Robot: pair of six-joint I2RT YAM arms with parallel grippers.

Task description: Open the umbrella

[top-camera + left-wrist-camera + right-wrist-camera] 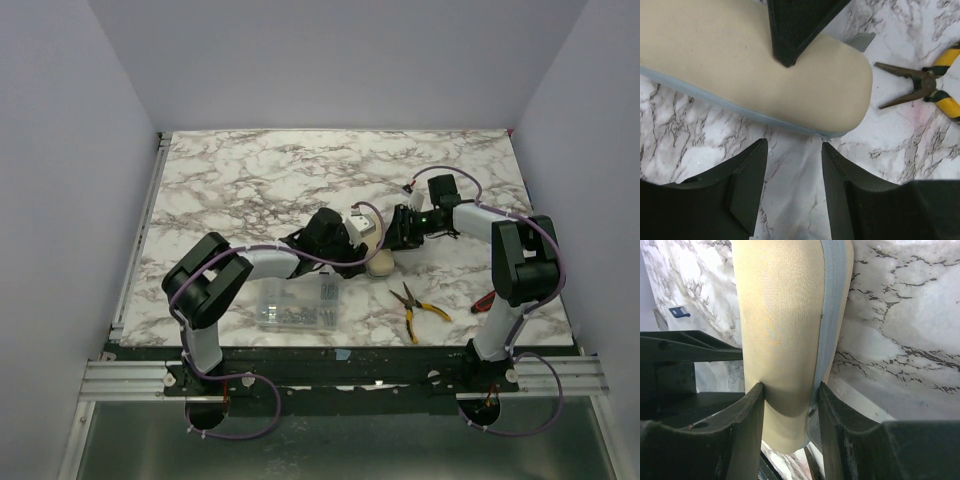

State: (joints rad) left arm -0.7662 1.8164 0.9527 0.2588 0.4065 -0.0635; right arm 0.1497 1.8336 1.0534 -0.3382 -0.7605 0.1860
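The umbrella [765, 75] is bundled in its cream sleeve with a pale blue-grey seam and lies on the marble table [250, 180]. In the top view its rounded end [380, 262] and part of its far end show between the two wrists. My right gripper [790, 390] is shut on the umbrella [780, 315], both fingers denting the sleeve. One of its black fingers [795, 30] crosses the sleeve in the left wrist view. My left gripper [793, 147] stands open just short of the umbrella's edge, with only marble between its fingers.
Yellow-handled pliers [930, 85] lie open to the right of the umbrella's end, also seen near the front edge [418, 305]. A clear plastic box of screws [297, 303] sits by the left arm. A small red object [483, 302] lies near the right arm's base.
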